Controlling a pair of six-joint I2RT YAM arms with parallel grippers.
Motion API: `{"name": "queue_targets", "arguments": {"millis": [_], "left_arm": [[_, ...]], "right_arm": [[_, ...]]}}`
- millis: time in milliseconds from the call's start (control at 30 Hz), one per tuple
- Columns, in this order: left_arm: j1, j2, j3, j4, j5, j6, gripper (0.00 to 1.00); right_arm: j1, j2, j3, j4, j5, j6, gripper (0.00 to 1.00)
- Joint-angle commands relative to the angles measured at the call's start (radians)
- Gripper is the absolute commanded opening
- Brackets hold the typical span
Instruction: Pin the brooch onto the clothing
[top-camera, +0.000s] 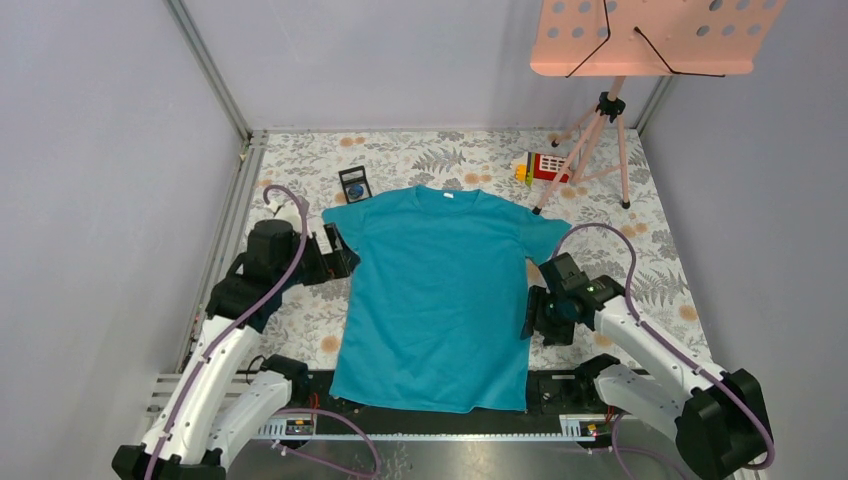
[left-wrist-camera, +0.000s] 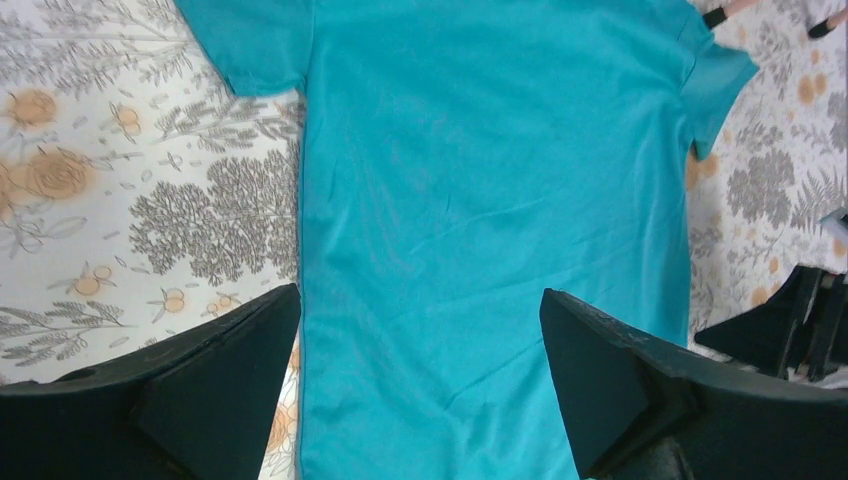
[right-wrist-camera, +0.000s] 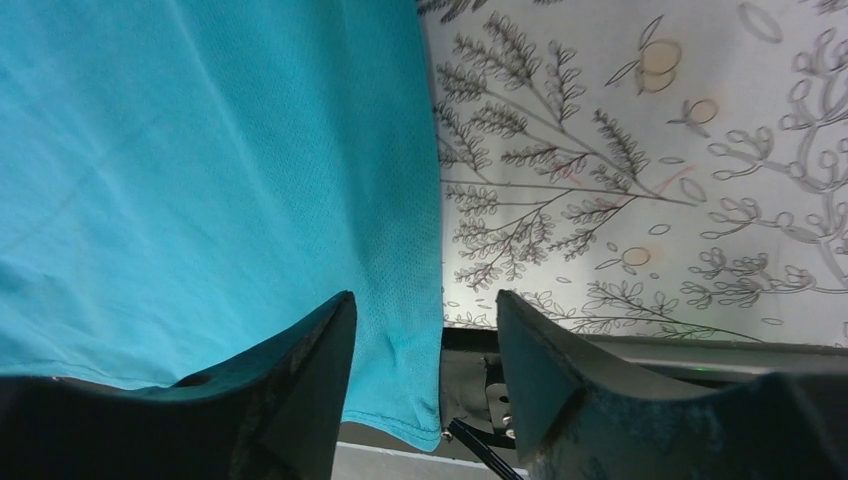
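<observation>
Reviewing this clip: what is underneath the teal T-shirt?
The teal T-shirt lies flat on the floral tablecloth, which shows around three of its sides. Its bottom hem overlaps the black rail at the near edge. Anything beneath its middle is covered; no bump shows.

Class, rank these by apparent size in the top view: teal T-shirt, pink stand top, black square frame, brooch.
1. teal T-shirt
2. pink stand top (nearer the camera, so inflated)
3. black square frame
4. brooch, the blue disc inside it
</observation>
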Motion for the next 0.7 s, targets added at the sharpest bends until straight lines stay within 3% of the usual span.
{"name": "queue_targets", "arguments": {"millis": [0,133,333,667], "left_arm": [[0.024,0.041,0.112,0.032,-0.041,0.017,0.99],[0.056,0.094,0.140,0.047,-0.043,0.063,0.99],[0.123,0.159,0.137,0.113,-0.022,0.096,0.99],[0.184,0.222,0.090,0.246,-0.012,0.107,0.99]], "right_arm": [[0.051,-0.019,-0.024,-0.014,0.038,0.057,0.58],[0.054,-0.050,-0.044,-0.022,0.069,0.095,0.51],[0.070,0.037,-0.051,0.004,0.009,0.107,0.43],[0.090,0.035,-0.074,0.034,-0.043,0.132,0.42]]}}
